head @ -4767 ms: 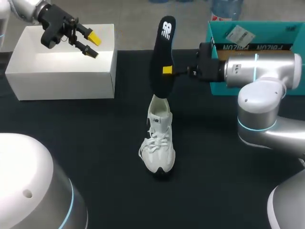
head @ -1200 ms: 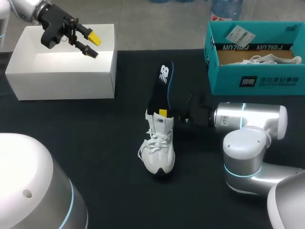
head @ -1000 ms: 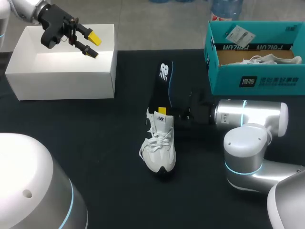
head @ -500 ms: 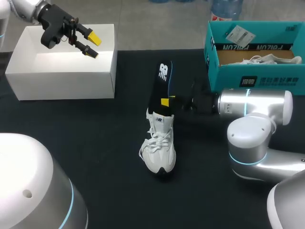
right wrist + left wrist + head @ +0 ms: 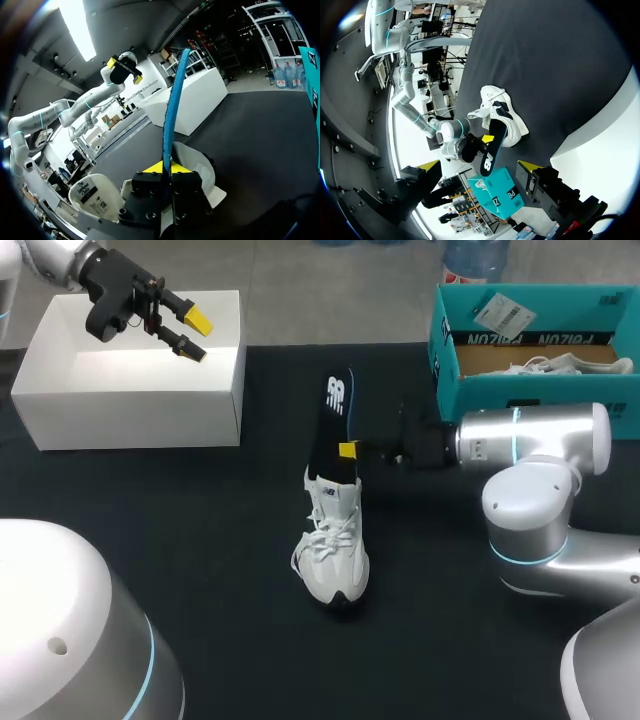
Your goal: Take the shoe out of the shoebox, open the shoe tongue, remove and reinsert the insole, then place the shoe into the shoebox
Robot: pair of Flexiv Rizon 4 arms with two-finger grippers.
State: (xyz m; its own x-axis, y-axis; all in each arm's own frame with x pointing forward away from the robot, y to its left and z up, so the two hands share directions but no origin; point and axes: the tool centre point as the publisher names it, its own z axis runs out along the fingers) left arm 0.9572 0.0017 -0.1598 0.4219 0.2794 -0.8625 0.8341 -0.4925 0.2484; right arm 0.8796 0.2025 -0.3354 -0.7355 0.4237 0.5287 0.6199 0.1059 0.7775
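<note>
A white sneaker stands on the black table, toe toward the near edge. A black insole with a blue edge sticks up out of its heel opening, its lower end inside the shoe. My right gripper is shut on the insole just above the collar. In the right wrist view the yellow tips pinch the insole edge-on, with the sneaker below. My left gripper hangs open and empty over the white box. From the left wrist the sneaker and insole show far ahead.
The teal shoebox stands at the back right with another white shoe inside, close behind my right arm. The white box fills the back left corner. Bare black table lies left of and in front of the sneaker.
My right gripper slid up the insole from the shoe's collar and closed on it. The insole's top leaned a little to the left. The left arm kept still.
</note>
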